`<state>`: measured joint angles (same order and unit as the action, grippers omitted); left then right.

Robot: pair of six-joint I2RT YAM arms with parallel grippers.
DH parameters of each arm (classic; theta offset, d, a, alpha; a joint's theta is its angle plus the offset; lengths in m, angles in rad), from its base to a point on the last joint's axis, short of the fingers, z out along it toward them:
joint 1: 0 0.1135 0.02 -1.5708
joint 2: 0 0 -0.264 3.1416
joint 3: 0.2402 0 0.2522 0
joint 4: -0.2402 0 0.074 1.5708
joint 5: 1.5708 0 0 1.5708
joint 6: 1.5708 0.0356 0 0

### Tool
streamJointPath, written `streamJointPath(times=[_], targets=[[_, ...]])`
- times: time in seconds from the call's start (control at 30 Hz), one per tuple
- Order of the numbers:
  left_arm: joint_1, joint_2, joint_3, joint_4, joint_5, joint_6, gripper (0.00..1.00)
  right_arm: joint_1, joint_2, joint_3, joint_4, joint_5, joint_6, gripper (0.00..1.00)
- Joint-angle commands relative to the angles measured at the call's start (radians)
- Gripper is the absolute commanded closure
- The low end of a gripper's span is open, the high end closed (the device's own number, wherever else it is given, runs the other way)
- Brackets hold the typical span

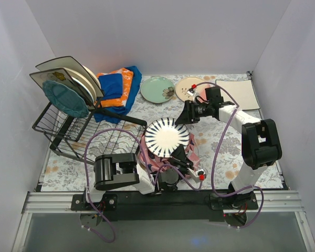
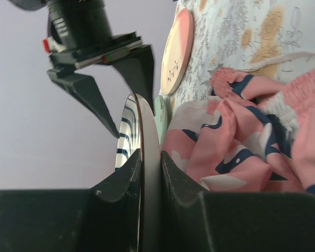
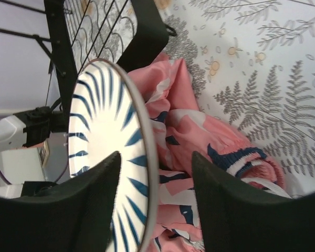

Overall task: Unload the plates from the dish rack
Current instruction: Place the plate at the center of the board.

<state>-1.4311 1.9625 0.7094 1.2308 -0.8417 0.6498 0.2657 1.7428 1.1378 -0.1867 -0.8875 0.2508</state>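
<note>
Floral table (image 1: 220, 143), plate (image 1: 167, 137) in left tool (image 2: 149, 154)

A: Rack?
B: Dish rack (image 1: 63, 139): black wire, grid base, raised sides. At least four plates stand on edge in its back slots, leaning. Teal plate (image 1: 65, 98) in front, round cream plate (image 1: 89, 79) behind it, cream square plate (image 1: 68, 65) rearmost.
A: Out of the rack?
B: Striped plate (image 1: 168, 137), white with dark blue rays, just right of the rack's front corner. It's off the table, near rim pinched in the left gripper (image 2: 150, 155). Mint green plate (image 1: 157, 89) lies flat, right of the rack's back. Cream-and-pink plate (image 1: 188, 88) lies flat, farther right.
</note>
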Motion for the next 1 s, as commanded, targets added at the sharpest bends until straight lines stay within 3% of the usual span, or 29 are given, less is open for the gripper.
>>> streamJointPath(times=[0.0,0.03,0.07,0.13,0.2,0.33,0.4,0.5,0.53,0.67,0.7,0.73,0.77,0.8,0.97], targets=[[-0.011,-0.025,0.041,0.199,0.032,0.091,1.0,0.014,-0.04,-0.006,-0.02,-0.065,-0.056,0.48],[-0.011,-0.034,0.042,0.179,0.035,0.082,1.0,0.015,-0.043,-0.009,-0.019,-0.07,-0.056,0.54],[-0.009,-0.039,0.042,0.176,0.036,0.076,1.0,0.017,-0.046,-0.01,-0.016,-0.094,-0.054,0.67],[-0.011,-0.042,0.042,0.179,0.038,0.074,1.0,0.015,-0.048,-0.015,-0.002,-0.131,-0.045,0.79],[-0.011,-0.037,0.036,0.202,0.041,0.094,1.0,0.015,-0.046,-0.016,0.004,-0.163,-0.041,0.79],[-0.011,-0.024,0.032,0.251,0.043,0.119,1.0,0.018,-0.037,-0.018,0.007,-0.212,-0.035,0.62],[-0.009,-0.02,0.03,0.269,0.046,0.126,1.0,0.021,-0.028,-0.016,0.006,-0.225,-0.031,0.62],[-0.011,-0.019,0.028,0.282,0.049,0.129,1.0,0.027,-0.031,-0.021,0.012,-0.249,-0.036,0.83],[-0.011,-0.019,0.027,0.285,0.049,0.129,1.0,0.027,-0.031,-0.021,0.015,-0.242,-0.035,0.96],[-0.005,0.015,0.091,0.377,-0.005,0.16,1.0,0.012,-0.032,-0.019,0.082,-0.249,0.054,0.99],[-0.002,0.03,0.102,0.395,-0.031,0.162,0.93,0.009,-0.037,-0.023,0.114,-0.257,0.086,0.99],[0.0,0.03,0.108,0.398,-0.034,0.159,0.69,0.003,-0.04,-0.029,0.151,-0.257,0.134,0.99],[-0.002,0.03,0.11,0.397,-0.033,0.139,0.61,-0.012,-0.054,-0.05,0.259,-0.258,0.178,0.99],[-0.002,0.03,0.111,0.385,-0.033,0.125,0.59,-0.02,-0.063,-0.064,0.314,-0.261,0.268,0.99],[0.0,-0.014,0.114,0.257,-0.03,-0.047,0.48,-0.068,-0.08,-0.073,0.472,-0.232,0.41,0.99]])
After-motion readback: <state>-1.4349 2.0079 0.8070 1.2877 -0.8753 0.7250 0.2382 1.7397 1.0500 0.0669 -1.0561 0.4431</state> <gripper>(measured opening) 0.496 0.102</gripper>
